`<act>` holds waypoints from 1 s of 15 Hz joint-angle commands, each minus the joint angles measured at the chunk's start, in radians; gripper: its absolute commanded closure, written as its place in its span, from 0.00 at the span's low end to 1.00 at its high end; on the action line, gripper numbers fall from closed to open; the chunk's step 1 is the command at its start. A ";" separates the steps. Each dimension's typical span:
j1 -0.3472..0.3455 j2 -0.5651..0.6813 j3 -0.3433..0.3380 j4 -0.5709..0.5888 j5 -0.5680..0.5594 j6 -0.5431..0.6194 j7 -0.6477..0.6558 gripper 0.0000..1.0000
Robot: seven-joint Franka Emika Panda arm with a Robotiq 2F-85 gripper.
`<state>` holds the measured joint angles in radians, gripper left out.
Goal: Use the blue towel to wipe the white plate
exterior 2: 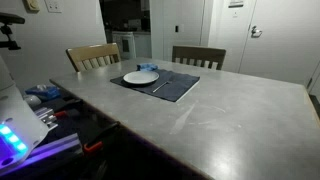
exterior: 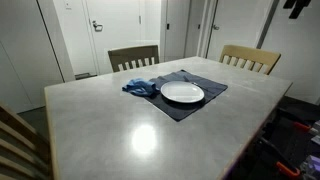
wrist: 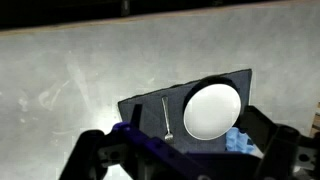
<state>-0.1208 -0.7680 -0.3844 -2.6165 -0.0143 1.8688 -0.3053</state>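
Observation:
A white plate (exterior: 182, 93) sits on a dark placemat (exterior: 190, 108) at the far side of the grey table. It shows in both exterior views (exterior 2: 140, 77) and in the wrist view (wrist: 212, 108). A crumpled blue towel (exterior: 140, 87) lies beside the plate, touching its edge (exterior 2: 150, 67), (wrist: 240, 142). A fork (wrist: 166, 115) lies on the placemat on the plate's other side. My gripper (wrist: 180, 152) is open and empty, high above the table, with its fingers spread on either side of the plate and towel in the wrist view.
Two wooden chairs (exterior: 133, 57) (exterior: 250, 58) stand behind the table's far edge. Doors and a wall are beyond them. Lit equipment and cables (exterior 2: 30, 125) sit by one table edge. The grey tabletop (exterior: 120, 125) stretches toward the camera.

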 commanded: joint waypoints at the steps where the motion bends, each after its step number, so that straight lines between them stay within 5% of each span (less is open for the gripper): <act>1: -0.023 0.007 0.019 0.002 0.015 -0.001 -0.014 0.00; 6: 0.010 0.016 0.070 0.038 0.011 -0.010 -0.016 0.00; 15: 0.171 0.147 0.195 0.187 -0.021 0.059 -0.101 0.00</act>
<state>0.0165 -0.7264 -0.2171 -2.5076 -0.0172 1.8920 -0.3395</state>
